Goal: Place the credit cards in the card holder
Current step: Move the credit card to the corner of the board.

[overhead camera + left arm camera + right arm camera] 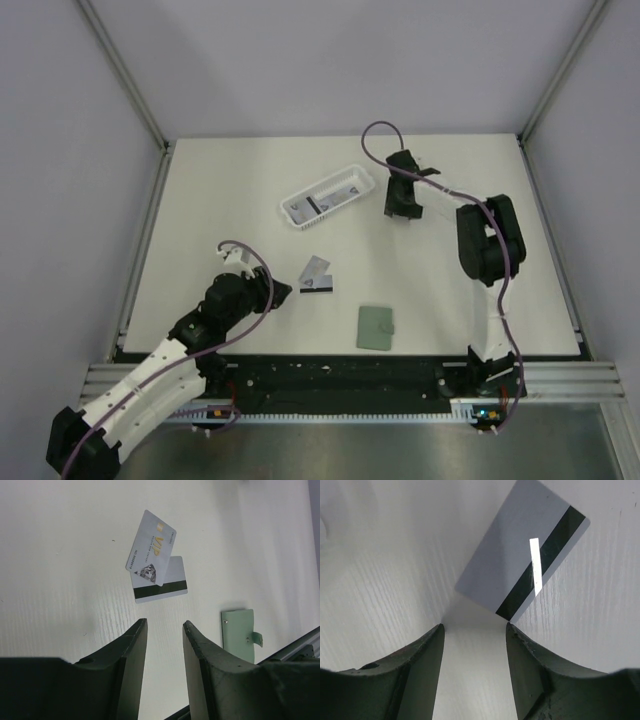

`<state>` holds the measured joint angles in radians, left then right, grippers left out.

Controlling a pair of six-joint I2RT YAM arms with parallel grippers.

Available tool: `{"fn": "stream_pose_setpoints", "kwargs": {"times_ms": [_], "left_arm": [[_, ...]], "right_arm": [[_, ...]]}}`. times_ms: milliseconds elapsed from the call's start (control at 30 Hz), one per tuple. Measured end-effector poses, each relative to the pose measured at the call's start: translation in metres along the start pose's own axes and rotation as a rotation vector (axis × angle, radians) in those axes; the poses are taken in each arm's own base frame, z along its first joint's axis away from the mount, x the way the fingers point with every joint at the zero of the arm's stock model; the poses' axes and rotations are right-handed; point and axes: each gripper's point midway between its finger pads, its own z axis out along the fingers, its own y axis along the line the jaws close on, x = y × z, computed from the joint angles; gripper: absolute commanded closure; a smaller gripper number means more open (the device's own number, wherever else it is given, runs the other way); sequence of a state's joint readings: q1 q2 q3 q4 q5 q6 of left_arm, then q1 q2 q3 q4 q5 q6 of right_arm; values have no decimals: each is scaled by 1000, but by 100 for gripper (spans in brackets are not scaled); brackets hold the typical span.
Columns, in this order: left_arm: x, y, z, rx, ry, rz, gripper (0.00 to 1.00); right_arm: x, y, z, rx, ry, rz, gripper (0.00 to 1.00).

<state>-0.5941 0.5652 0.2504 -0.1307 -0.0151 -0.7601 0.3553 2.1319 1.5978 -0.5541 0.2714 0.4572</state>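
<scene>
Two light-grey credit cards (316,275) lie overlapped on the white table. In the left wrist view the upper one (151,547) shows a printed face and the lower one (162,585) a black stripe. The sage-green card holder (376,327) lies closed near the front edge, and also shows in the left wrist view (239,634). My left gripper (282,291) (164,626) is open and empty, just left of the two cards. My right gripper (400,208) (475,626) is open and low over the table at the back. A third card (520,572), black stripe up, lies just beyond its fingertips.
A white slotted basket (296,215) stands at the back middle, left of my right gripper, with more cards inside. Grey walls and metal frame rails bound the table on three sides. The black base rail runs along the front edge.
</scene>
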Motion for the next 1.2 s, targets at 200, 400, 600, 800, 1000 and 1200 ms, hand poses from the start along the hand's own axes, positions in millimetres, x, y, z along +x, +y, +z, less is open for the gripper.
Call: {"fn": "stream_pose_setpoints", "kwargs": {"times_ms": [200,400,600,800,1000,1200], "left_arm": [[4,-2,0,13,20,0,60],[9,0,0,8,44,0,60],[9,0,0,7,45,1,60],[10,1,0,1,51,6,60],[11,2,1,-2,56,12,60],[10,2,1,-1,54,19,60]], "right_arm": [[24,1,-16,-49,36,8,48],[-17,-10,-19,-49,-34,121,50],[-105,-35,-25,-7,-195,259,49],[-133,-43,12,66,-195,295,49],[-92,-57,49,163,-68,287,52],[-89,-63,49,193,-68,318,63]]}}
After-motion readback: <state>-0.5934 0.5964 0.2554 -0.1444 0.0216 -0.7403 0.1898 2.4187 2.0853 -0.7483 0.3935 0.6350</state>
